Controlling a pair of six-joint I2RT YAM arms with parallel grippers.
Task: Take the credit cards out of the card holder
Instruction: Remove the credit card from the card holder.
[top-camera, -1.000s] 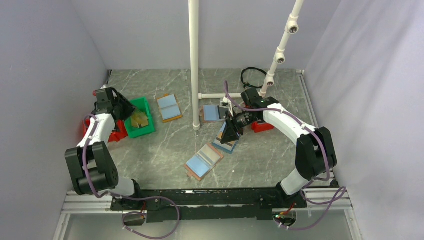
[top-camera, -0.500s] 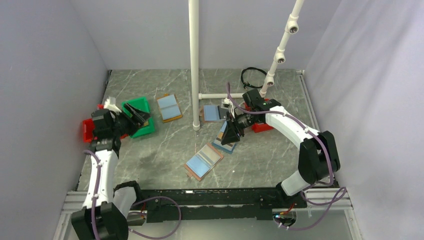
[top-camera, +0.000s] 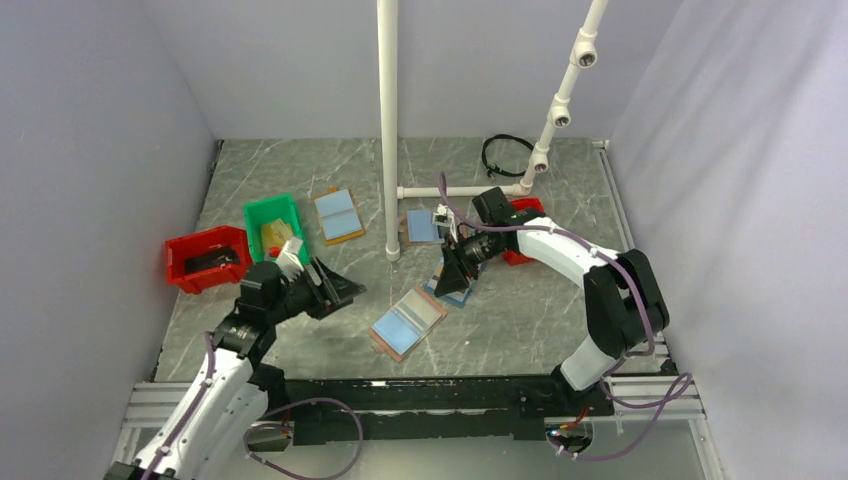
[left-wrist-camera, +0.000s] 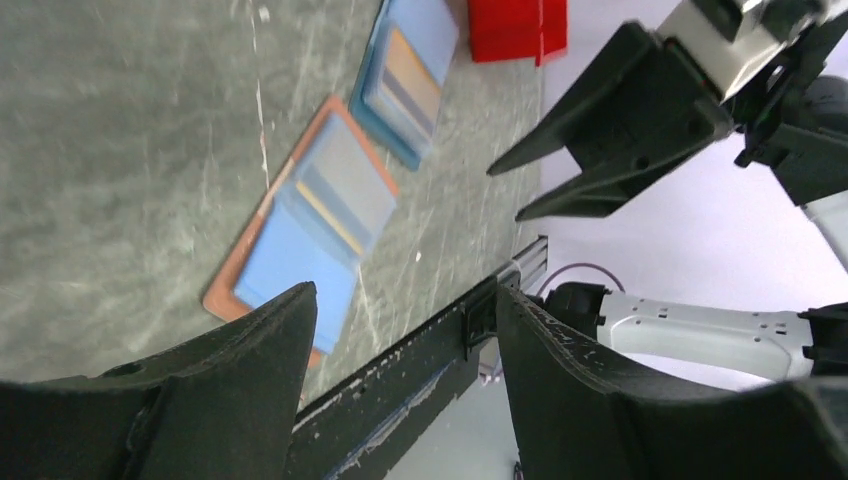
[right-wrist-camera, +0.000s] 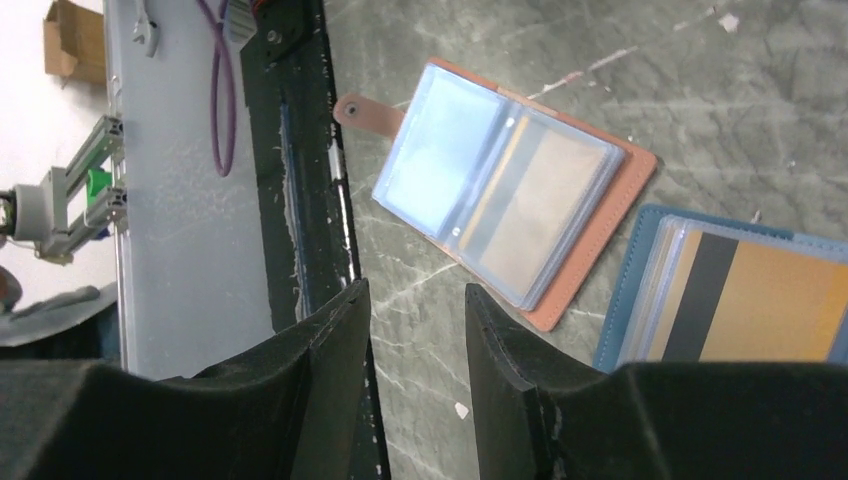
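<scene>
The card holder (top-camera: 408, 322) lies open on the table in front of the middle, tan-brown rim, one half light blue. Its other half shows a greyish card with a dark stripe (right-wrist-camera: 535, 205) behind clear plastic. My left gripper (top-camera: 350, 290) hovers to its left, open and empty; the holder (left-wrist-camera: 310, 225) lies beyond the left gripper (left-wrist-camera: 405, 300). My right gripper (top-camera: 452, 288) hangs just behind the holder over a navy-rimmed holder (right-wrist-camera: 740, 300). The right gripper (right-wrist-camera: 417, 295) is open with bare table between its fingers, the card holder (right-wrist-camera: 500, 190) ahead of it.
A red bin (top-camera: 205, 260) with dark items and a green bin (top-camera: 275, 225) stand at the left. Another tan holder (top-camera: 338, 213) lies behind, and a blue one (top-camera: 422, 225) is partly hidden by the right arm. A white pole (top-camera: 388, 130) rises mid-table. A second red bin (top-camera: 527, 208) sits behind the right wrist.
My left arm has swung from the bins at the left to the front middle, and its jaws now stand wider. The right gripper has barely moved and stays over the navy holder.
</scene>
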